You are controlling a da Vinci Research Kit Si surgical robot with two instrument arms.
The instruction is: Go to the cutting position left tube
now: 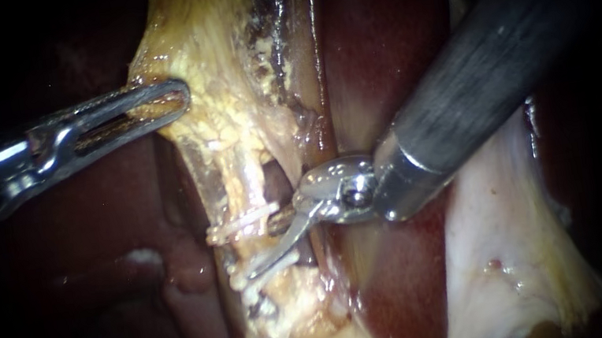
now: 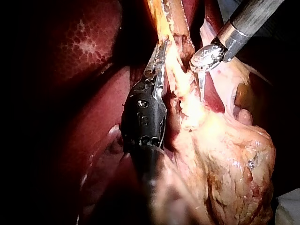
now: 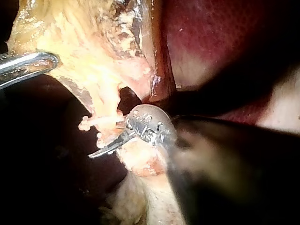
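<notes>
Left tube point(image 1: 242, 202) between right instrument's point(image 1: 263, 248) blades (parted).

The dark red liver point(image 1: 377, 38) is seen running down the middle of the endoscope view. It is bordered on its left by a strip of yellow fatty tissue point(image 1: 220, 53) and on its lower right by a pale, glistening sheet of tissue point(image 1: 503, 242). Where the fatty strip narrows, a small dark opening point(image 1: 281, 181) is shown in it, and pale clips point(image 1: 241, 224) are seen laid crosswise just beside that opening, one below another.
</notes>
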